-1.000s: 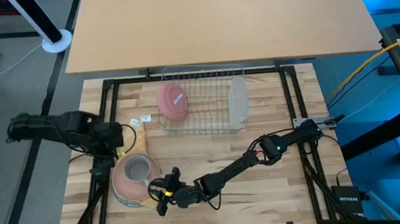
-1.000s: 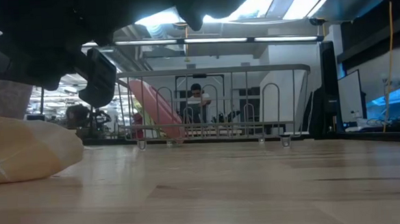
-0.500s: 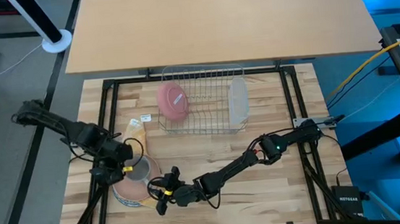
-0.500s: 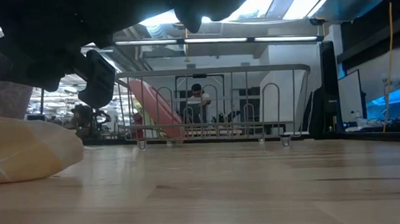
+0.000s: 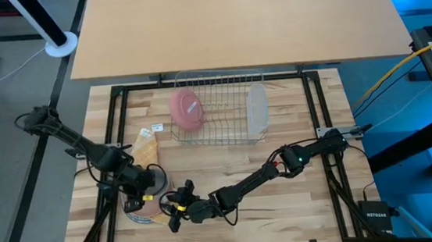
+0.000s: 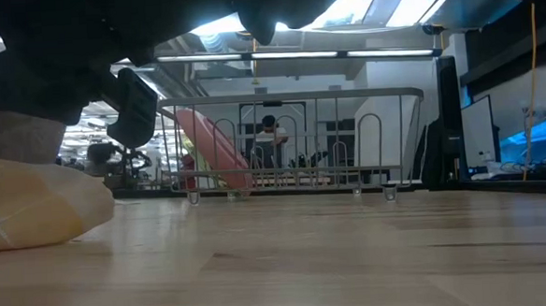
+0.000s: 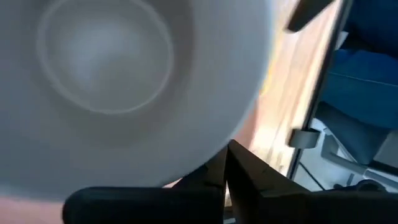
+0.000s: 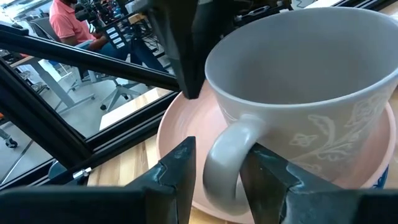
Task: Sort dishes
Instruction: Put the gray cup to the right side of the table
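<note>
A grey mug [image 8: 298, 106] stands in a pink bowl [image 8: 177, 134] on a blue-patterned plate [image 5: 135, 216] at the table's near left. My left gripper [image 5: 141, 192] is shut, low over the mug; one finger [image 8: 180, 50] stands outside the mug's wall. My right gripper [image 5: 175, 208] is open and level, its fingers on either side of the mug's handle [image 8: 227, 158]. A pink plate [image 5: 186, 109] leans on edge in the wire rack [image 5: 219, 109]. My left gripper: I cannot tell whether its finger [image 8: 180, 50] touches the mug's outer wall. My right gripper: one finger [image 8: 264, 171] lies close against the handle's side and a gap shows at the other finger [image 8: 180, 168]. I cannot tell whether it touches.
A yellow-tan cloth [image 5: 146, 149] lies just behind the stack and also shows in the low view [image 6: 32, 208]. The rack stands mid-table at the back with a pale dish [image 5: 256, 108] at its right end. A black frame [image 5: 115, 130] rims the table. A person [image 6: 270, 139] sits in the room beyond.
My left arm has reached out from the table's left edge toward the near side and gone down over the mug and bowl, now covering them in the high view. My right gripper and the dishes have kept still.
</note>
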